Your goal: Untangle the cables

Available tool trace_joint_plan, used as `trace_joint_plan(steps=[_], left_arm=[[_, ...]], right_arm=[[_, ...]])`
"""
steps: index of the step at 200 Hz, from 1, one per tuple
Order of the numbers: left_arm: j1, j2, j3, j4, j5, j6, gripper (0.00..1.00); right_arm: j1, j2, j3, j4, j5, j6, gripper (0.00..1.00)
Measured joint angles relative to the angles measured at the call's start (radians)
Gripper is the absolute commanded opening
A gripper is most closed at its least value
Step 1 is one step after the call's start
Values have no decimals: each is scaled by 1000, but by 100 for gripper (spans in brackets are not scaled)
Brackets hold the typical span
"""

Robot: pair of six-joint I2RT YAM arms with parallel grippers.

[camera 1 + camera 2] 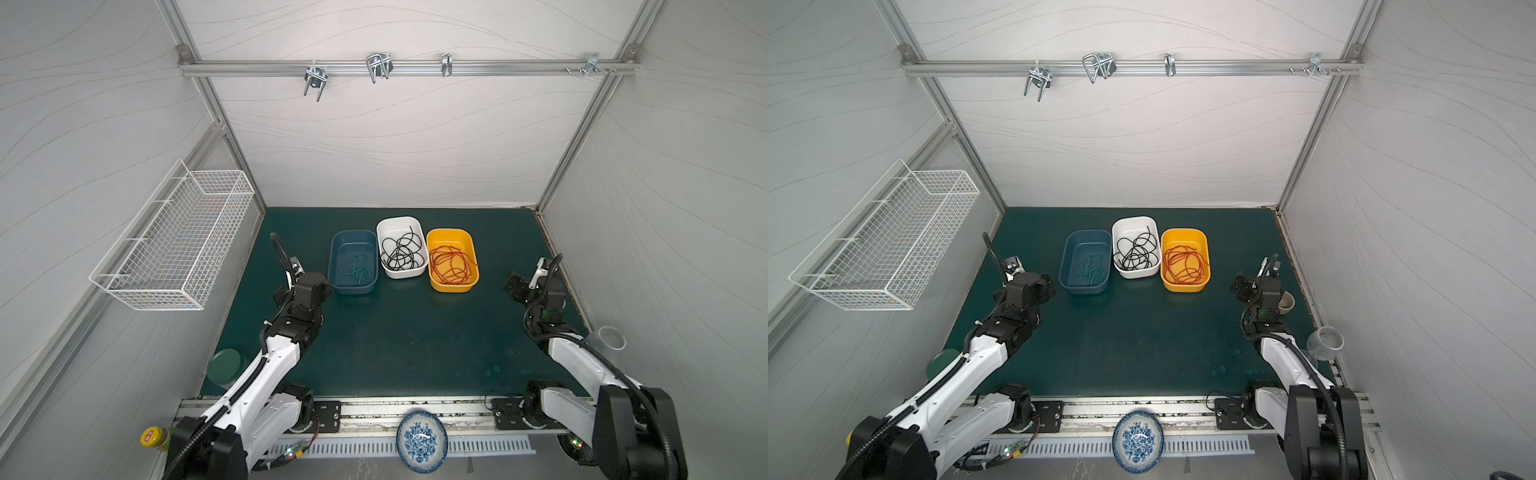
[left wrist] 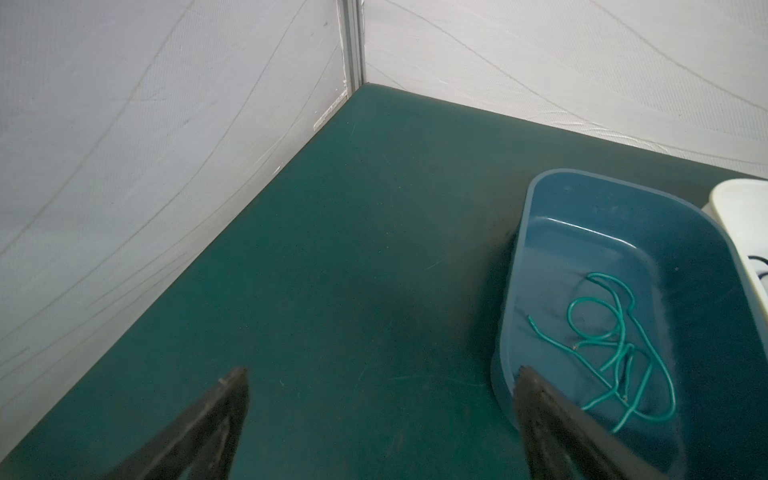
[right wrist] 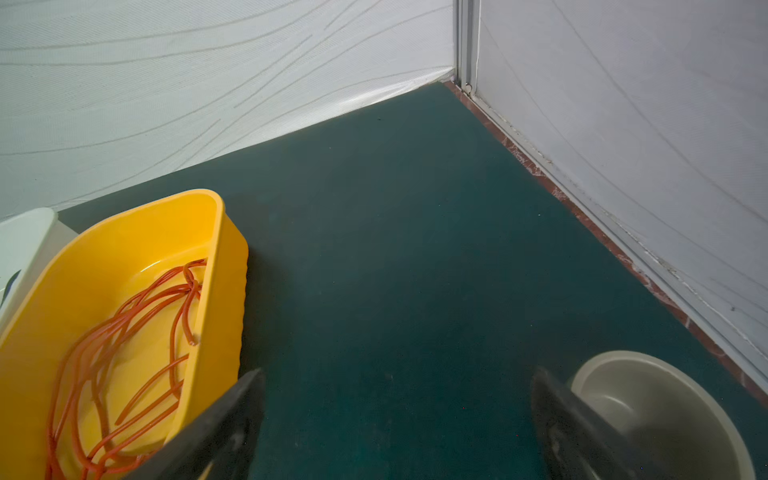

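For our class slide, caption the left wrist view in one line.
Left gripper, jaws open, over the green mat beside a blue tub holding loose teal cables.

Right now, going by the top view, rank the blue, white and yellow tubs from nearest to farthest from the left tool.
1. The blue tub: left end of the row, right beside the open left tool.
2. The white tub: middle of the row, set slightly farther back.
3. The yellow tub: right end of the row, farthest across.
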Motion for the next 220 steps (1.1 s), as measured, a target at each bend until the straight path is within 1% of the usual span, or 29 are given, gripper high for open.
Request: trace_joint_plan(steps=[19,33,47,62,74,82,100,118,142,171,220], left_arm=[[31,35,-22,77,22,-5,100],[51,71,-37,134,37,5,100],[67,123,-45,188,49,28,100],[78,181,-50,250,64,58,100],[85,214,-63,303,77,77,100],[94,238,-77,346,92,87,100],[119,286,-105,429,120,96,100],[134,344,-112,489,156,127,100],[139,406,-112,566,195,181,100],[144,450,-127,700,229,239,100],[153,580,-127,863,264,264,100]], right_arm=[[6,68,0,72,2,-16,99],[35,138,3,133,28,-47,99],[77,219,3,200,59,-84,99],[108,314,0,291,67,-121,99],[117,386,-3,359,68,-143,99],[116,414,0,367,68,-152,99],[104,432,15,365,45,-165,99],[81,462,21,425,25,-164,99],[69,467,24,433,8,-164,99],[69,469,39,429,0,-164,99],[70,469,45,428,-1,-165,99]])
